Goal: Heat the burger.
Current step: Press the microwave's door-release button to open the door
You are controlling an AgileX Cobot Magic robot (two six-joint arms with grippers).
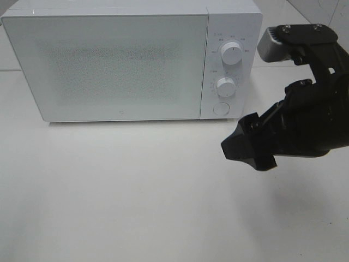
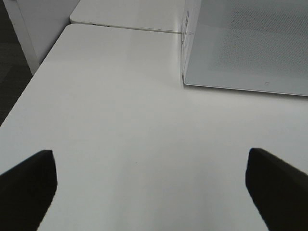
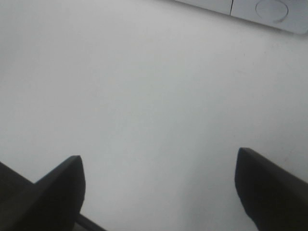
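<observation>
Closest to the high camera is the right gripper (image 3: 156, 161), big and black, on the right side over the white table (image 1: 136, 202). Its two fingers (image 3: 53, 192) are spread far apart, and only bare table shows between them. It pinches nothing. On the arm behind it sits a grey block (image 1: 274, 46).

Over on the left side is the left gripper (image 2: 150, 156). It does not show from the high camera, only from its own wrist camera. Its fingers (image 2: 29, 183) are spread wide too, with bare table in between, and it holds nothing.

Next comes a wide stretch of white table.

Farther back stands the white microwave (image 1: 109, 65), resting on the table. Its door (image 1: 65, 103) is shut. The door looks grey and dotted, and nothing can be seen through it. On the right side of the microwave is a panel with a top knob (image 1: 232, 54), a lower knob (image 1: 225, 85) just under it, and a round button (image 1: 221, 107) at the bottom. The right gripper is in front of this panel, near it but not touching.

The burger does not show in any view — so I cannot tell where it is.

Farthest off, past the microwave's left corner, a second white table (image 2: 130, 12) begins, and dark floor (image 2: 9, 72) shows beside it.
</observation>
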